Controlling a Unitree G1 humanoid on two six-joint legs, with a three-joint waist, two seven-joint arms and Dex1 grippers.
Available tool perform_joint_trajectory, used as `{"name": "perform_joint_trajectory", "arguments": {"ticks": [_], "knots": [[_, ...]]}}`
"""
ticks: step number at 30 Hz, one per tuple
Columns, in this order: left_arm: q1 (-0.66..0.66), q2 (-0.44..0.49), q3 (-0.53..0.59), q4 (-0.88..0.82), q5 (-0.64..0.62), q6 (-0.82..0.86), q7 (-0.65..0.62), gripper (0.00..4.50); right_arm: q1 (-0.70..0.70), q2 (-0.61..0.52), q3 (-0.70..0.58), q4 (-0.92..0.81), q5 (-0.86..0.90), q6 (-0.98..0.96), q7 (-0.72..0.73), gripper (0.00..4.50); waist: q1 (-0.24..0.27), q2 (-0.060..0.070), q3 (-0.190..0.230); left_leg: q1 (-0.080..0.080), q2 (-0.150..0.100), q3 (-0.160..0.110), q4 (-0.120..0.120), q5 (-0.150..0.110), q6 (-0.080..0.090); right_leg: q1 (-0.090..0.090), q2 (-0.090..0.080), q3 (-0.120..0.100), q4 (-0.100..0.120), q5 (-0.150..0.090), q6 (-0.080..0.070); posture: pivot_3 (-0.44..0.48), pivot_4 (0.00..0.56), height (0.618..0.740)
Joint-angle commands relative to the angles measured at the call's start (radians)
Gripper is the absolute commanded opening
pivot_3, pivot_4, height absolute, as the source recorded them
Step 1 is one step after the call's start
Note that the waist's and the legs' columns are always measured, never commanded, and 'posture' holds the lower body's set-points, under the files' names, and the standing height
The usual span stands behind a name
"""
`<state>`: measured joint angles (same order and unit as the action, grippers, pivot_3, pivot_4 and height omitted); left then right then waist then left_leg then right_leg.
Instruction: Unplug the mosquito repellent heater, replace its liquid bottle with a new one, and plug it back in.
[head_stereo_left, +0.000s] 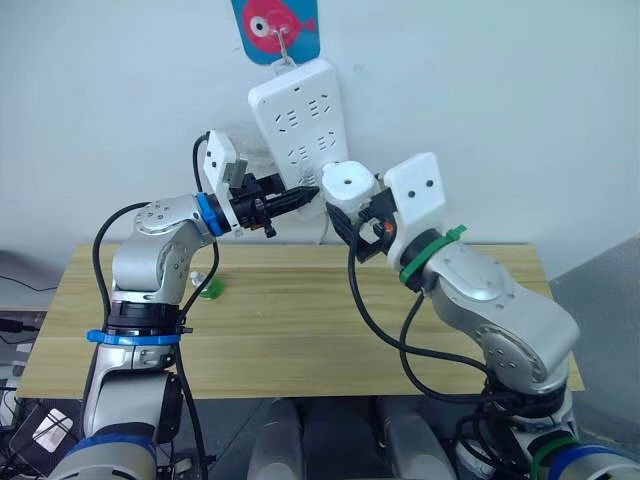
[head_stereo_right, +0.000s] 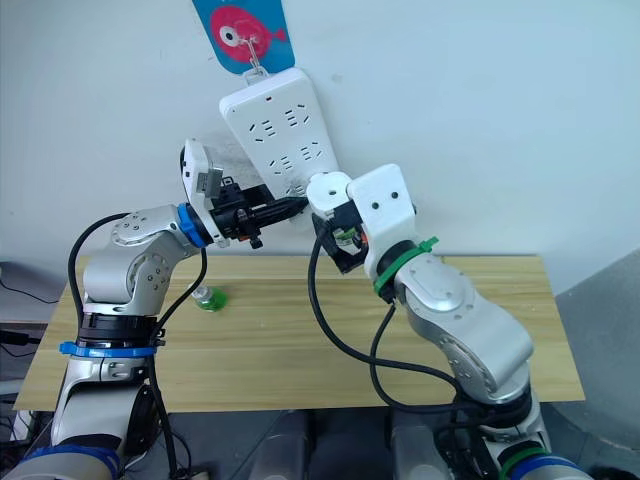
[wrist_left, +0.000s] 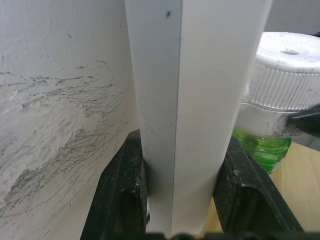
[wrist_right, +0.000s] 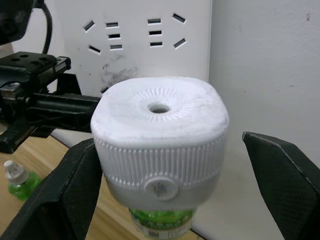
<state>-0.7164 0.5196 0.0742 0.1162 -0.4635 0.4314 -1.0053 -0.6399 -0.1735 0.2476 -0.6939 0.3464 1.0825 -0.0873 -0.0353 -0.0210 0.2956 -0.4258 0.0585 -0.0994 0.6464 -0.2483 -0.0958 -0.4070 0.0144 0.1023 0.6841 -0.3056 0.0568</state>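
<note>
The white mosquito repellent heater (wrist_right: 159, 125) sits against the lower end of the hanging power strip (head_stereo_left: 298, 110), vent hole facing my right wrist camera. Its liquid bottle (wrist_right: 161, 220), green, pokes out beneath it. My right gripper (wrist_right: 168, 141) is open, its two fingers straddling the heater; one finger lies close against the heater's side and the other stands well clear. My left gripper (head_stereo_left: 300, 197) is shut on the strip's edge, and in the left wrist view both fingers (wrist_left: 122, 190) press the white strip between them. The new one (head_stereo_left: 210, 288), green with a whitish cap, stands on the table behind my left arm.
The wooden table (head_stereo_left: 300, 330) runs along a white wall. The power strip hangs tilted from a hook on a blue fish sticker (head_stereo_left: 275, 25). Black cables loop from both wrists.
</note>
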Motion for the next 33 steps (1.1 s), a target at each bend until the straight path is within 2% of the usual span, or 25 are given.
{"name": "perform_joint_trajectory", "arguments": {"ticks": [1, 2, 4, 5, 17, 23, 28, 33], "knots": [[0.001, -0.009, -0.029, -0.066, -0.006, 0.0, -0.005, 1.31, -0.016, 0.018, 0.003, 0.001, -0.053, -0.05, -0.003, 4.1, 0.0, 0.0, 0.0, -0.001, 0.0, -0.001, 0.0, 0.0, 0.0, 0.0, 0.0, -0.001, 0.0, 0.0, 0.0, -0.097, 0.287, 0.74], [0.002, -0.009, -0.029, -0.069, -0.006, 0.002, -0.002, 1.31, -0.019, 0.025, 0.003, 0.008, -0.062, -0.059, -0.004, 3.89, 0.0, 0.0, 0.0, -0.001, 0.0, -0.002, 0.0, 0.0, 0.0, 0.0, 0.0, -0.002, -0.001, 0.0, 0.0, -0.095, 0.288, 0.74], [0.005, -0.008, -0.031, -0.077, -0.005, 0.009, 0.007, 1.31, -0.023, 0.035, 0.002, 0.012, -0.074, -0.067, -0.003, 3.13, 0.0, 0.0, 0.0, -0.002, 0.0, -0.004, 0.0, 0.001, -0.002, 0.0, 0.0, -0.004, -0.001, 0.0, 0.0, -0.093, 0.288, 0.74], [0.007, -0.007, -0.033, -0.079, 0.0, 0.009, 0.014, 1.31, -0.022, 0.039, 0.001, 0.009, -0.078, -0.066, -0.001, 2.97, 0.0, 0.0, 0.0, -0.002, 0.0, -0.004, 0.0, 0.001, -0.003, 0.0, 0.0, -0.004, -0.001, 0.0, 0.0, -0.093, 0.288, 0.74], [0.051, -0.004, -0.063, -0.057, 0.076, -0.027, 0.108, 1.31, 0.067, 0.026, -0.069, -0.265, -0.021, 0.142, 0.052, 2.99, -0.004, 0.0, 0.0, -0.004, -0.002, -0.008, -0.001, 0.003, -0.005, 0.0, -0.002, -0.007, -0.002, 0.001, -0.001, -0.124, 0.301, 0.74], [0.139, 0.004, -0.035, -0.131, 0.059, -0.037, 0.142, 1.31, 0.115, 0.063, -0.169, -0.295, -0.006, 0.135, 0.073, 2.99, -0.023, 0.001, -0.001, -0.001, -0.003, -0.008, 0.0, 0.003, -0.004, 0.001, -0.002, -0.006, 0.005, 0.001, -0.001, -0.126, 0.299, 0.74], [0.287, 0.037, -0.018, -0.245, 0.078, -0.125, 0.136, 2.92, 0.168, 0.126, -0.242, -0.291, 0.0, 0.096, 0.065, 2.99, -0.048, 0.003, -0.001, 0.0, -0.003, -0.006, -0.002, 0.004, -0.005, 0.0, -0.002, -0.003, 0.006, 0.0, -0.002, -0.111, 0.297, 0.74], [0.477, 0.019, -0.002, -0.401, 0.101, -0.229, 0.183, 4.41, 0.219, 0.232, -0.305, -0.284, 0.044, 0.057, 0.068, 2.99, -0.051, 0.003, 0.0, -0.001, -0.001, -0.006, -0.002, 0.004, -0.006, -0.004, -0.001, -0.004, 0.012, -0.001, -0.004, -0.097, 0.296, 0.74]]}}
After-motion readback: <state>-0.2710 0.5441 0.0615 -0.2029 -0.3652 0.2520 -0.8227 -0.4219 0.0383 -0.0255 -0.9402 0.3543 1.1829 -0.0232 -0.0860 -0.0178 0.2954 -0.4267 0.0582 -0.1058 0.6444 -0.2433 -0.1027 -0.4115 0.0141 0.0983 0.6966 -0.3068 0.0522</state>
